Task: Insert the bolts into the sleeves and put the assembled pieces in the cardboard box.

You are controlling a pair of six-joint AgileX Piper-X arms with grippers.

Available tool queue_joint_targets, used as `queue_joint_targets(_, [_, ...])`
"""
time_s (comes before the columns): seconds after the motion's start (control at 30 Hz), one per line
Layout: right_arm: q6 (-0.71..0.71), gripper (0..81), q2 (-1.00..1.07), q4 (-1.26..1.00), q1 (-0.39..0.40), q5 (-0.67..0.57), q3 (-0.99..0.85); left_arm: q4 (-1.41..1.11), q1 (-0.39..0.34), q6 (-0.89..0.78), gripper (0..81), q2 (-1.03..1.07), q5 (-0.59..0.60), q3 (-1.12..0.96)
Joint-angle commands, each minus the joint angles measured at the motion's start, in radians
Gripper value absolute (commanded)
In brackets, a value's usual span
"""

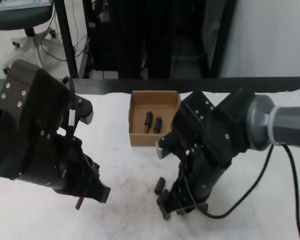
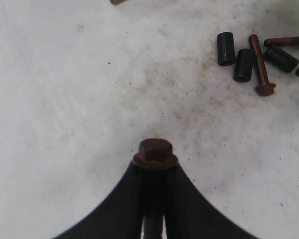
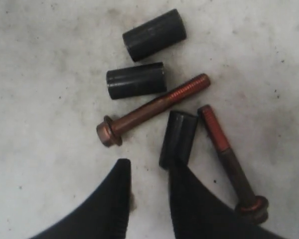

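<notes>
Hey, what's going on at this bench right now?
Two robot arms are pairing bolts with sleeves. The left gripper is shut on a bolt, off to the side of the loose parts. The right gripper is open and low over the loose bolts and sleeves, with one sleeve close by one of its fingers. Two assembled pieces already lie in the cardboard box.

3 bolts (image 3: 157, 106) (image 3: 229, 154) (image 2: 155, 152), 3 sleeves (image 3: 154, 34) (image 3: 136, 80) (image 3: 178, 138), 2 assembled pieces (image 1: 148, 121) (image 1: 158, 124).
</notes>
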Motion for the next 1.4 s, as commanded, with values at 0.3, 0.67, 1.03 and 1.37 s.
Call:
queue_joint_targets(0.3, [-0.104, 25.8, 0.055, 0.013, 0.0, 0.05, -0.097, 0.012, 0.003, 0.008, 0.1, -0.015, -0.01, -0.003])
queue_joint_targets(0.67, [-0.13, 25.8, 0.064, 0.039, 0.0, 0.056, -0.097, 0.012, 0.003, 0.008, 0.1, -0.015, -0.008, -0.003])
queue_joint_targets(1.03, [-0.149, 25.8, 0.124, 0.048, 0.0, 0.062, -0.097, 0.012, 0.003, 0.008, 0.1, -0.015, 0.002, -0.003])
queue_joint_targets(1.37, [-0.152, 25.8, 0.124, 0.056, 0.0, 0.062, -0.093, 0.006, 0.003, 0.008, 0.1, -0.015, 0.011, -0.003])
